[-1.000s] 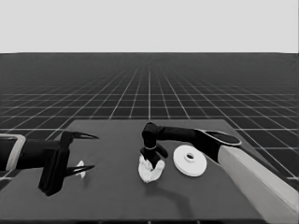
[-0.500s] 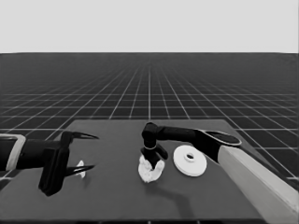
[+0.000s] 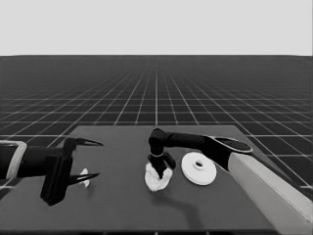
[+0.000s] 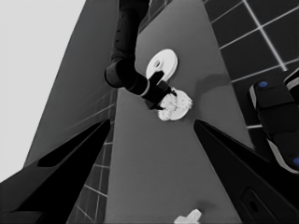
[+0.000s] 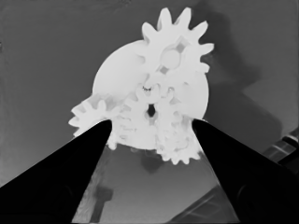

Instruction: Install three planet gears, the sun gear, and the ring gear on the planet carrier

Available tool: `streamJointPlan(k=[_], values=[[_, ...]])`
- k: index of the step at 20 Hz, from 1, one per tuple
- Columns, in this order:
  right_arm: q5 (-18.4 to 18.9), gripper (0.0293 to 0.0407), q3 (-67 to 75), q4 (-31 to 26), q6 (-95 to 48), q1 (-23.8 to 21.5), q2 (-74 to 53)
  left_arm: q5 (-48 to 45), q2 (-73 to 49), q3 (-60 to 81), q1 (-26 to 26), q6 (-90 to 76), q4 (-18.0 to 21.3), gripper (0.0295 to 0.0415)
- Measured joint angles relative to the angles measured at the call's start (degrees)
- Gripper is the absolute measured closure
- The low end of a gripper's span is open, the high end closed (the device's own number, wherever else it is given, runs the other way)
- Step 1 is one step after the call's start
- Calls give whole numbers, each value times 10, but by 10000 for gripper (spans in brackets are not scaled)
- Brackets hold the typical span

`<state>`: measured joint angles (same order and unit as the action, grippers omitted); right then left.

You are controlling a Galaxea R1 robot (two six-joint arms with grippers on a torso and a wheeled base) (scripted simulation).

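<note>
Toothed gears point(image 5: 154, 121) atop smaller round part point(image 5: 117, 70); larger round part point(image 3: 199, 169) just beside.

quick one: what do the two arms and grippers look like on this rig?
Both arms are black near the gripper and pale grey farther back. The left gripper and right gripper each have two long, pointed black fingers, showing as dark wedges in the wrist views. No cables or markings are visible.

Access to the smaller round part point(image 3: 157, 179) is blocked above by the right gripper point(image 3: 161, 172) and beside by the larger round part point(image 3: 198, 169)
</note>
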<state>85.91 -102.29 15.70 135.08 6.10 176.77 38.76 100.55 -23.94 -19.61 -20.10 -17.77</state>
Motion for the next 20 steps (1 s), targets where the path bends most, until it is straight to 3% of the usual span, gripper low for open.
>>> streamJointPlan(k=[1, 2, 8, 9, 11, 14, 18, 19, 20], values=[[0, 320, 0, 0, 1, 0, 0, 0, 0, 0, 0, 0, 0, 326], [0, 317, 0, 0, 2, 0, 0, 0, 0, 0, 0, 0, 0, 326], [0, 315, 0, 0, 3, 0, 0, 0, 0, 0, 0, 0, 0, 326], [15, 307, 22, -24, -222, -28, -5, 0, 0, 0, 0, 0, 0, 326], [23, 312, 37, -50, -448, -62, -8, 0, 0, 0, 0, 0, 0, 326], [23, 315, 41, -63, -546, -75, -9, 0, 0, 0, 0, 0, 0, 326], [22, 315, 42, -66, -569, -78, -10, 0, 0, 0, 0, 0, 0, 326], [-62, 295, 304, 60, -806, -7, -168, 0, 0, 0, 0, 0, 0, 326], [-112, 305, 508, 135, -956, 61, -410, 0, 0, 0, 0, 0, 0, 326]])
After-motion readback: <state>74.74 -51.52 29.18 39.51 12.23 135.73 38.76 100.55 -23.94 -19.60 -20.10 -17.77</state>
